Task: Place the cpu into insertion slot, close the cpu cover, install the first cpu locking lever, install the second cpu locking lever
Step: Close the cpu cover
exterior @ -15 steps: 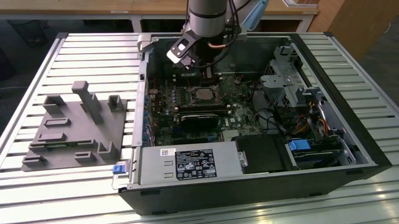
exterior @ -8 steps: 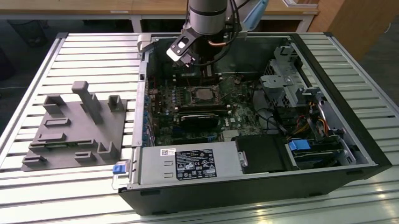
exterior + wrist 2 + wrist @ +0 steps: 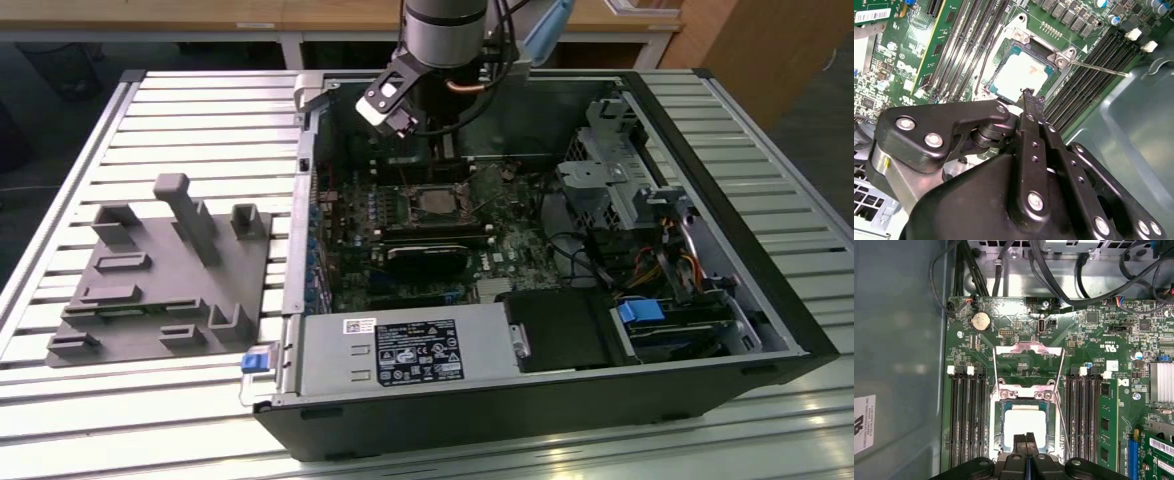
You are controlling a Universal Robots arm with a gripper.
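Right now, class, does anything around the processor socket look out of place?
The cpu sits flat in the insertion slot, but the cpu cover stands swung open beyond it, and a thin locking lever juts out unlatched. Nothing looks damaged.

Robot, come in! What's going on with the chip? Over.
Gripper shut, empty, tips over the cpu. The cpu seated in the insertion slot. The cpu cover open, flipped back. A lever rod loose beside the slot.

Silver cpu, green motherboard, black tool
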